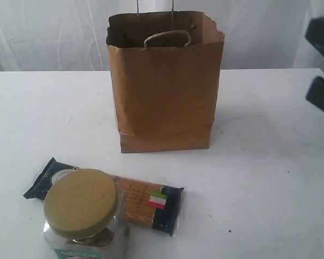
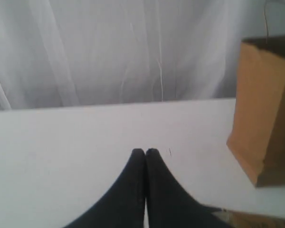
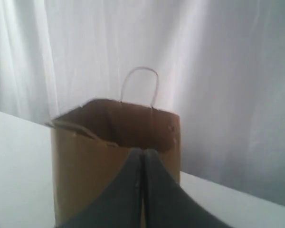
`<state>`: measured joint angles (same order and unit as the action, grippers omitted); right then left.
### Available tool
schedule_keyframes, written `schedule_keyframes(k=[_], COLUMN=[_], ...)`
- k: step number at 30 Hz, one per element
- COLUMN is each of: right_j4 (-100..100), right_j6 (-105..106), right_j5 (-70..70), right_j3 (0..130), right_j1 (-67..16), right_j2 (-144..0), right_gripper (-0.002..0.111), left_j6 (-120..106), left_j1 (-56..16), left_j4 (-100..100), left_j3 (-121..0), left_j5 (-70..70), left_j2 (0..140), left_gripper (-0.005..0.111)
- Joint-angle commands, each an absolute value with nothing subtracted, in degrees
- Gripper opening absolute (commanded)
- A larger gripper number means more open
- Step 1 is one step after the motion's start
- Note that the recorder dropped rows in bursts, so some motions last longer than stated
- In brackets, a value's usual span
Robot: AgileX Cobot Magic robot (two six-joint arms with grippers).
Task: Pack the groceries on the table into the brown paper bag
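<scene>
White counter [image 1: 270, 178] carries 1 upright brown paper bag [image 1: 162, 97], 1 flat navy spaghetti packet [image 1: 146, 202], and 1 tan-lidded jar [image 1: 81, 204] nearest the camera.

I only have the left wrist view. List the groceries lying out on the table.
Observer: Two show: a clear jar with a wide tan lid standing upright, and a navy spaghetti packet lying flat.
Operator: Place them for me.
Observer: In the exterior view both sit in front of the brown paper bag, apart from it. The jar overlaps the packet's left part.
Operator: Report the bag's top.
Observer: The bag stands upright with its mouth open, and one loop handle droops across the opening.
</scene>
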<state>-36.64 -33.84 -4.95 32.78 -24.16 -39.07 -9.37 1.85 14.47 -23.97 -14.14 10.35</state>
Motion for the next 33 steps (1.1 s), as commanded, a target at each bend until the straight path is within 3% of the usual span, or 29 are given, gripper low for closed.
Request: schedule_keyframes(k=[1, 7, 10, 12, 15, 24, 27, 33], right_j4=[-40.6, -43.1, -29.4, -11.5, 2.9, 4.2, 4.2, 4.6], right_j6=[-32.7, -16.5, -2.0, 14.9, 23.8, 25.7, 27.1, 27.2], right_j5=[-7.5, 37.3, 51.6, 53.9, 57.6, 65.3, 65.5, 53.1], right_j3=[38.7, 39.0, 40.6, 43.2, 46.7, 62.2, 67.2, 72.5], right_j1=[-27.5, -28.0, -28.0, -28.8, -31.7, -41.7, -44.7, -48.6], right_j2=[-49.7, -71.4, -74.9, -73.8, -72.7, -73.6, -76.1, -81.7], right_gripper=[0.000, 0.000, 0.000, 0.000, 0.000, 0.000, 0.000, 0.000], left_j6=[-9.0, -8.8, -8.4, -4.8, -5.0, -6.0, -6.0, -6.0], left_j1=[2.0, 2.0, 2.0, 2.0, 2.0, 2.0, 2.0, 2.0], left_j4=[14.2, 12.4, 12.5, 14.2, 15.5, 15.5, 12.2, 9.7], left_j3=[-17.2, -6.4, -6.4, -6.4, -6.4, -6.4, -6.3, -6.3], left_j5=[-16.6, -9.4, -1.3, 3.1, 0.5, -15.9, -15.5, -16.7], left_j2=[10.1, 10.1, 9.6, 7.8, 4.8, 0.0, 0.0, 0.0], left_gripper=[0.000, 0.000, 0.000, 0.000, 0.000, 0.000, 0.000, 0.000])
